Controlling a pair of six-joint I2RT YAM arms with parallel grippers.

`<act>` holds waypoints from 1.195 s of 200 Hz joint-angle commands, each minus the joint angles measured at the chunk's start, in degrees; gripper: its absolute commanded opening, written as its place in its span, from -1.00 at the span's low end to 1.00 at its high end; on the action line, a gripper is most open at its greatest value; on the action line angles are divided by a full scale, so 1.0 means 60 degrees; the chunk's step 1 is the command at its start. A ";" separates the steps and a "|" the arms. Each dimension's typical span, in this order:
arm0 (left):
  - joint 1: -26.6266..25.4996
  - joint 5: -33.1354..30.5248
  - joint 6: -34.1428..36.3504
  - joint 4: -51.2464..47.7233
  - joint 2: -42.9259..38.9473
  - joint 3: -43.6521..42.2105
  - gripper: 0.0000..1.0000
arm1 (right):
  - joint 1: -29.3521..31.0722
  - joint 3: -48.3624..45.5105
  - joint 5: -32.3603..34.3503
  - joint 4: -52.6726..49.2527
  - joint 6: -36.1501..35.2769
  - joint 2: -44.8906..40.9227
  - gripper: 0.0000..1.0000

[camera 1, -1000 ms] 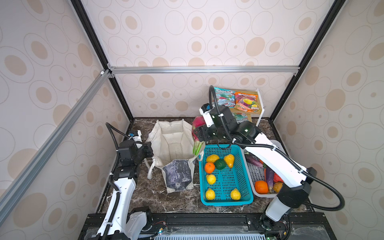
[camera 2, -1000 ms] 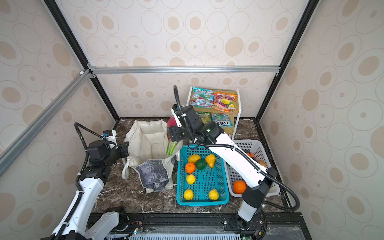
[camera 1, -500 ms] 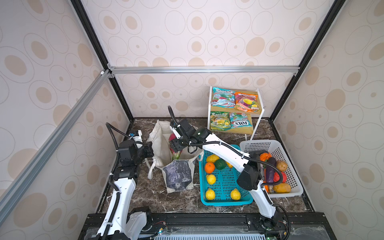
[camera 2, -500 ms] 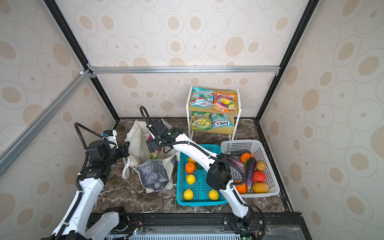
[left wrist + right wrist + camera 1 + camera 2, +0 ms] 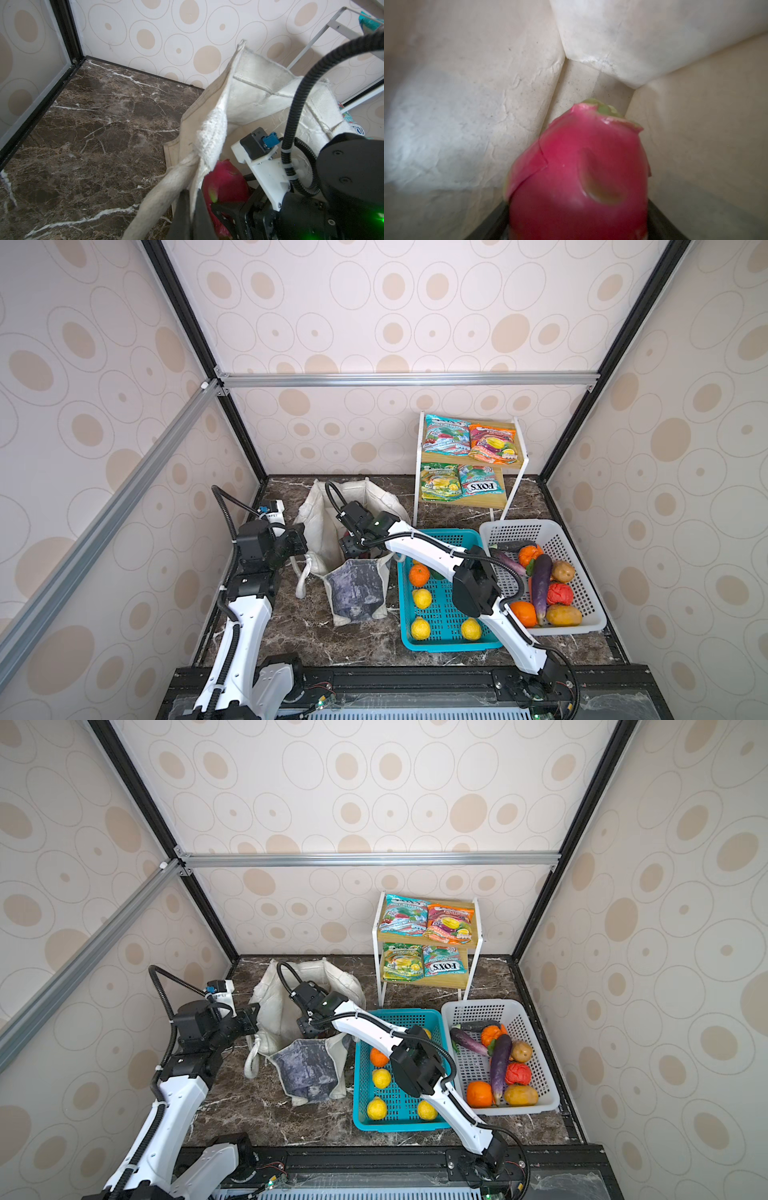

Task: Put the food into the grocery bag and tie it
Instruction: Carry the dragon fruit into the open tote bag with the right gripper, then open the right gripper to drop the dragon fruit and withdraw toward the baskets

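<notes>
The left gripper (image 5: 192,200) has its dark fingers (image 5: 182,209) clenched on the canvas rim of the grocery bag (image 5: 255,87). They pinch it just where a strap handle (image 5: 158,199) joins the cloth. In both top views that pinch sits left of centre, at the bag's left edge, and the mouth gapes wide.

The right gripper (image 5: 351,546) reaches down through that mouth, in the middle of the frame. Its fingers are grasping the pink dragon fruit (image 5: 577,176), whose green tip points at the pale creased walls inside. So the fruit is within the bag. I can't tell whether it touches the bottom.

The bag stands on the dark marble table (image 5: 291,626), with its blue-grey print (image 5: 353,593) facing the lower edge. Just to its right lies a teal basket (image 5: 449,645) holding an orange (image 5: 418,574) and some yellow fruit (image 5: 422,598). Partly under the right arm and further right, a white basket (image 5: 569,627) holds a purple eggplant (image 5: 540,585) among other produce. Up toward the back wall, right of centre, a small shelf (image 5: 473,502) carries glossy snack packets (image 5: 446,435).
</notes>
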 commanded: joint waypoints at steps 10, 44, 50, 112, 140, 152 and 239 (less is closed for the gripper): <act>0.0066 0.0138 0.0003 0.0230 -0.0004 0.0052 -1.00 | 0.0109 0.0353 0.0247 -0.0050 0.0279 0.0328 0.46; 0.0071 0.0114 0.0005 0.0206 -0.0011 0.0064 -1.00 | 0.0129 0.0698 0.0241 -0.0279 0.0214 0.0192 0.80; 0.0068 0.0118 -0.0005 0.0217 -0.0028 0.0054 -1.00 | 0.0137 0.0708 0.0224 -0.0292 0.0218 0.0094 0.87; 0.0064 -0.0059 0.0019 0.0149 -0.0104 0.0078 -1.00 | 0.0285 0.0797 0.0203 -0.0222 -0.0015 -0.1512 0.99; 0.0069 -0.0106 0.0039 0.0130 -0.0111 0.0076 -1.00 | 0.0316 0.0714 0.0289 -0.0370 0.0074 -0.2360 0.99; 0.0068 -0.0113 0.0041 0.0120 -0.0118 0.0069 -1.00 | 0.0320 0.0708 0.0408 -0.0500 0.0156 -0.2722 0.99; 0.0064 -0.0290 0.0092 0.0032 -0.0112 0.0101 -1.00 | 0.0316 -0.2160 0.2211 -0.0533 -0.0391 -0.6136 0.99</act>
